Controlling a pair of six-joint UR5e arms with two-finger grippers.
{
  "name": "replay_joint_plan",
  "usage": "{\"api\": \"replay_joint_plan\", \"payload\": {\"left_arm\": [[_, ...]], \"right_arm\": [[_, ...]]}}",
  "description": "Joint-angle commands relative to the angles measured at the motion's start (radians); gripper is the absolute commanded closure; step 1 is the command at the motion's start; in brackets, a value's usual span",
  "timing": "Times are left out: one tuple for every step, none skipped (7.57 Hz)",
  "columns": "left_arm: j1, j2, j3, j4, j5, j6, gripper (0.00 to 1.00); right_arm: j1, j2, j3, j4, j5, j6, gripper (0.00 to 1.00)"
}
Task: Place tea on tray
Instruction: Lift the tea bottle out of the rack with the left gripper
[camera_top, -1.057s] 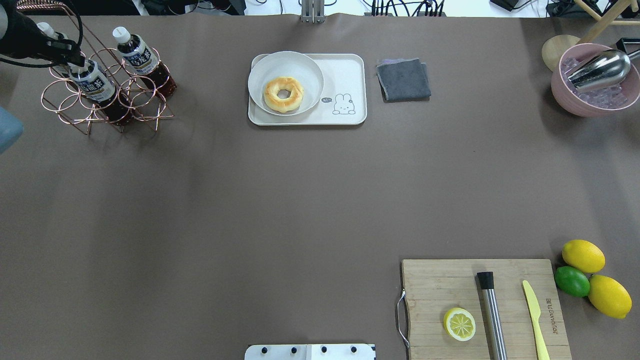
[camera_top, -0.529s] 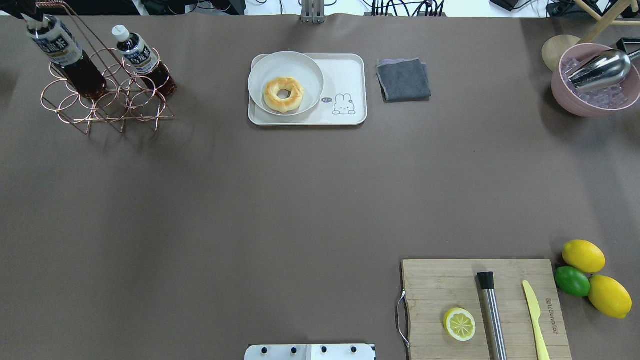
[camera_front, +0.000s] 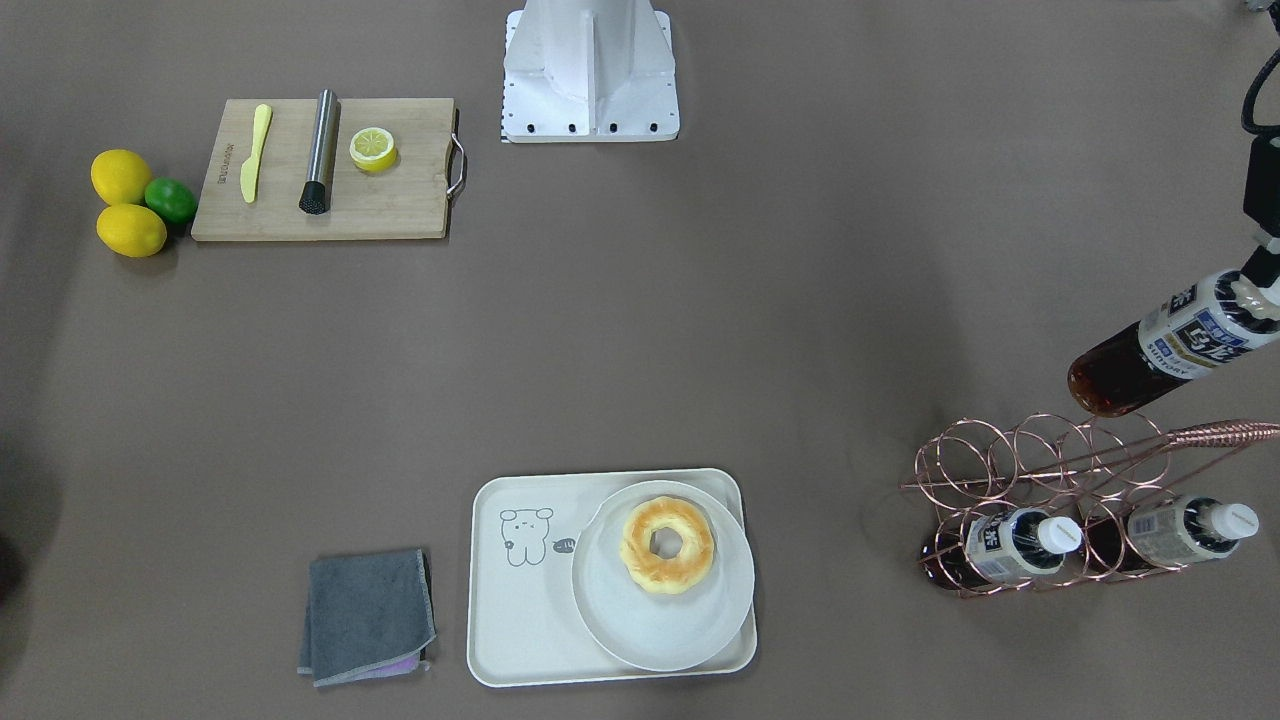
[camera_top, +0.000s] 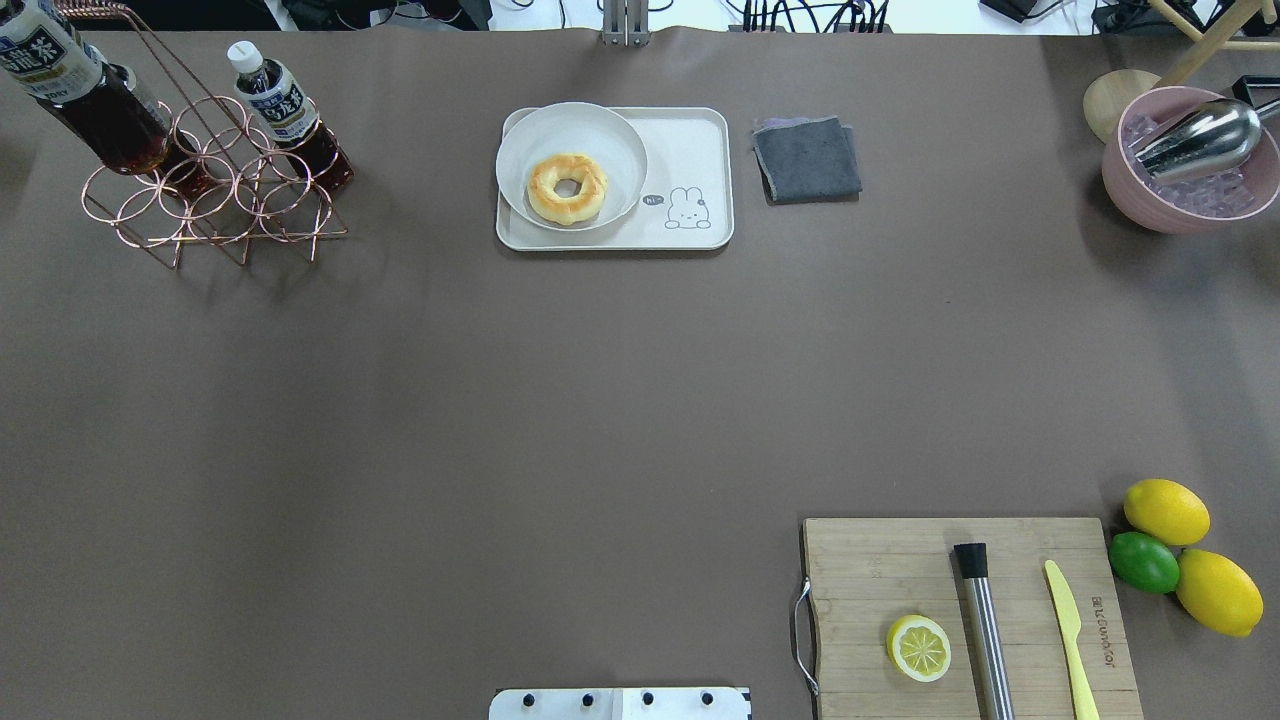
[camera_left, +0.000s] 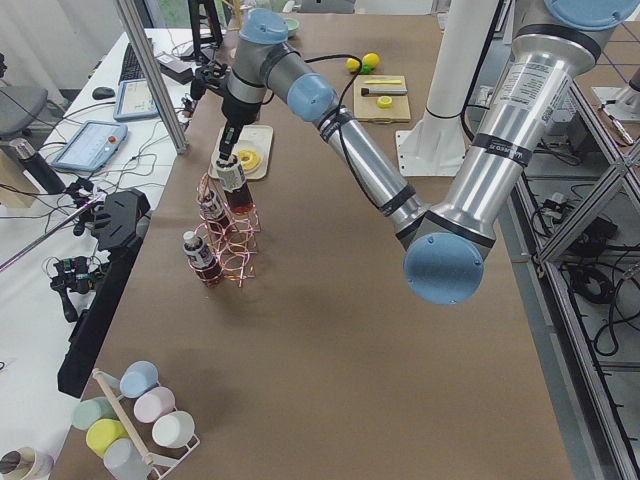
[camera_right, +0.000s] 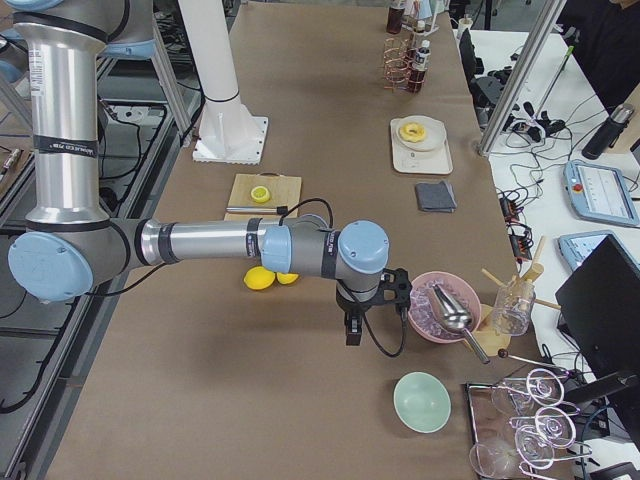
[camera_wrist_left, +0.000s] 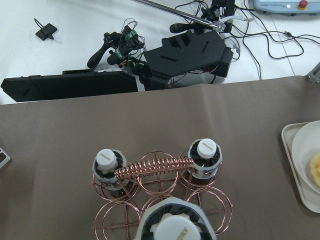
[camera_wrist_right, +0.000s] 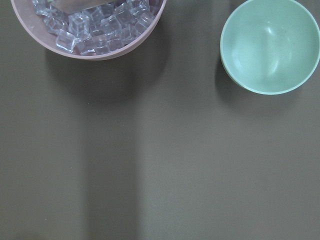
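Closest to our base we've got the wooden cutting board (camera_top: 880, 570), with a lemon half (camera_top: 918, 648), a metal rod (camera_top: 985, 630) and a yellow knife (camera_top: 1070, 630) lying on it. Just off its right edge a lime (camera_top: 1144, 562) sits tucked between two lemons (camera_top: 1166, 511).

The far side is busier. The tray (camera_top: 700, 150) sits around the middle with a round plate (camera_top: 570, 125) on its left part, and a donut (camera_top: 567, 188) on the plate. The half with the little drawing is bare. A folded grey cloth (camera_top: 806, 158) lies just right of the tray.

Out at the far right, our right gripper (camera_right: 352, 330) hangs beside the pink bowl of ice (camera_right: 440, 310), with a mint bowl (camera_right: 421, 402) nearby. We only catch that claw from the side camera, so we can't tell if it's spread or closed.

At the far left corner, our left gripper (camera_left: 227, 160) is clenched on the cap end of the tea (camera_top: 75, 95). The bottle hangs up over the copper wire rack (camera_top: 215, 205), well apart from the tray (so nothing on the tray yet except the plate). The other two bottles (camera_front: 1005, 545) sit in the rack.
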Motion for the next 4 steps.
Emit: {"api": "replay_joint_plan", "payload": {"left_arm": [[0.117, -0.014, -0.066, 0.014, 0.008, -0.159, 1.0], [0.186, -0.046, -0.067, 0.014, 0.014, -0.257, 1.0], [0.25, -0.078, -0.077, 0.017, 0.042, -0.33, 1.0], [0.33, -0.131, -0.087, 0.076, 0.104, -0.388, 1.0]], "right_arm": [[0.0, 0.0, 0.002, 0.0, 0.002, 0.0, 0.0], [0.0, 0.0, 0.002, 0.0, 0.002, 0.0, 0.0], [0.0, 0.0, 0.0, 0.001, 0.002, 0.0, 0.0], [0.0, 0.0, 0.0, 0.003, 0.002, -0.002, 0.0]]}}
